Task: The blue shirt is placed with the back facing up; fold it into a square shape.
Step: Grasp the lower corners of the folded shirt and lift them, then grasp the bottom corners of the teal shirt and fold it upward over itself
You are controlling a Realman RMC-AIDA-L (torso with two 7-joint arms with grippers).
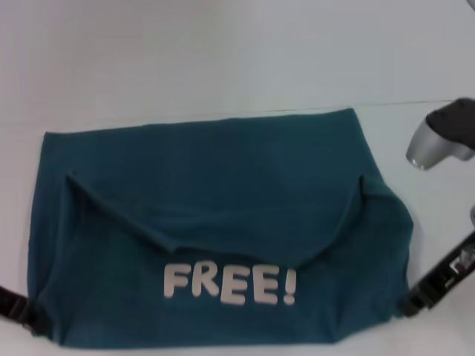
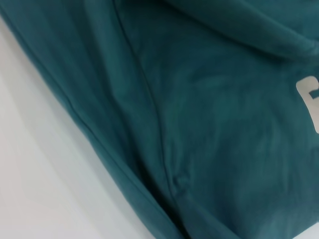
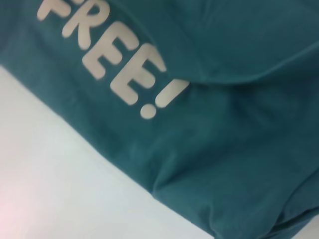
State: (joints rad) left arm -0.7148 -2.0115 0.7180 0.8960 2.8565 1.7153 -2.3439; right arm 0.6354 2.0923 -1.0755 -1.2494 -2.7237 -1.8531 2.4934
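The blue shirt [image 1: 223,193] lies spread across the white table [image 1: 223,59]. Its near part is turned over, so the white "FREE!" lettering [image 1: 230,284] faces up, and a curved flap edge sags across the middle. My left gripper [image 1: 22,311] sits at the shirt's near left corner and my right gripper [image 1: 415,299] at its near right corner. Each meets the cloth where it bunches, and the fingertips are hidden by the fabric. Creases in the shirt [image 2: 199,124] run toward the held corner in the left wrist view. The right wrist view shows the lettering [image 3: 114,59] on the shirt.
A grey and black joint of my right arm [image 1: 444,137] hangs over the table beyond the shirt's far right corner. Bare white table surrounds the shirt at the back and on both sides. A thin seam line [image 1: 401,103] crosses the table behind the shirt.
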